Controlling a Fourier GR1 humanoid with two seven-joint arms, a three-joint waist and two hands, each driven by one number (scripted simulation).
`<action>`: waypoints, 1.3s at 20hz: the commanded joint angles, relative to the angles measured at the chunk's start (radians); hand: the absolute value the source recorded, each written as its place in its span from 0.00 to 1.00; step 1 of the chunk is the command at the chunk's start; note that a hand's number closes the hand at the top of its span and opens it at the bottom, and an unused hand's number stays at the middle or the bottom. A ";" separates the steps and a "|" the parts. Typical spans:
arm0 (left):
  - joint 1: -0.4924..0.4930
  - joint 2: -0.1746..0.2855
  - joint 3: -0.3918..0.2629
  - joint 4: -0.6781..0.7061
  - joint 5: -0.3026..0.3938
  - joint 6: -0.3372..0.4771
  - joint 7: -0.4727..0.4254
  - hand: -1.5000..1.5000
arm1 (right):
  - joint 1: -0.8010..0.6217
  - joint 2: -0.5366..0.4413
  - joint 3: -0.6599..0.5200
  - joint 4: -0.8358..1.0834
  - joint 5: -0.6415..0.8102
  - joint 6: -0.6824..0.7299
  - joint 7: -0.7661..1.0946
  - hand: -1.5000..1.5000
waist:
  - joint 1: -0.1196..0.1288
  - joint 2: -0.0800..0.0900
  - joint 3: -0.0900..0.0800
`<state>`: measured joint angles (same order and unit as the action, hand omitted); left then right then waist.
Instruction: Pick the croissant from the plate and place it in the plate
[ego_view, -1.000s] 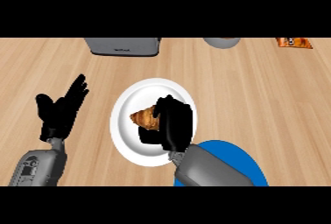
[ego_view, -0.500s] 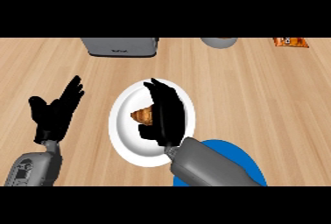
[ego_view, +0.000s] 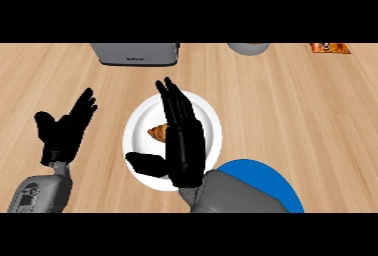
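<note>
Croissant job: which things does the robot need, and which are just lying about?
For the job: croissant, white plate under it, blue plate, right robot hand open over the white plate.
Just lying about: grey box, grey round thing, orange packet, left robot hand resting at left.

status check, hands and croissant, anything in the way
Right hand open, fingers straight, above white plate. Left hand open, resting at left. Croissant on white plate, ungrasped, partly under right hand. Blue plate lower right, nothing seen between.
</note>
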<state>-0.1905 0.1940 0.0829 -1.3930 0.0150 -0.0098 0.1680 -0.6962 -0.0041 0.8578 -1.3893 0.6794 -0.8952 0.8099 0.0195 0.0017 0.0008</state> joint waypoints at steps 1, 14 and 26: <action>-0.002 0.010 0.009 -0.010 0.013 -0.014 0.013 0.50 | 0.043 0.004 -0.023 -0.111 -0.181 -0.068 -0.002 0.00 | 0.002 0.003 0.001; 0.018 0.003 0.023 -0.046 -0.007 -0.006 0.032 0.50 | 0.360 -0.073 -0.122 -0.226 -0.348 0.095 -0.458 0.00 | -0.020 -0.003 -0.001; 0.109 -0.024 0.024 -0.059 -0.018 -0.024 -0.049 0.50 | 0.513 -0.163 -0.289 -0.346 -0.355 0.283 -0.509 0.00 | -0.021 -0.003 -0.001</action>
<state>-0.1491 0.1835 0.1138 -1.4335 0.0004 -0.0230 0.1666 -0.2257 -0.1099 0.6130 -1.6398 0.3150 -0.6765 0.2475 -0.0003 -0.0006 0.0001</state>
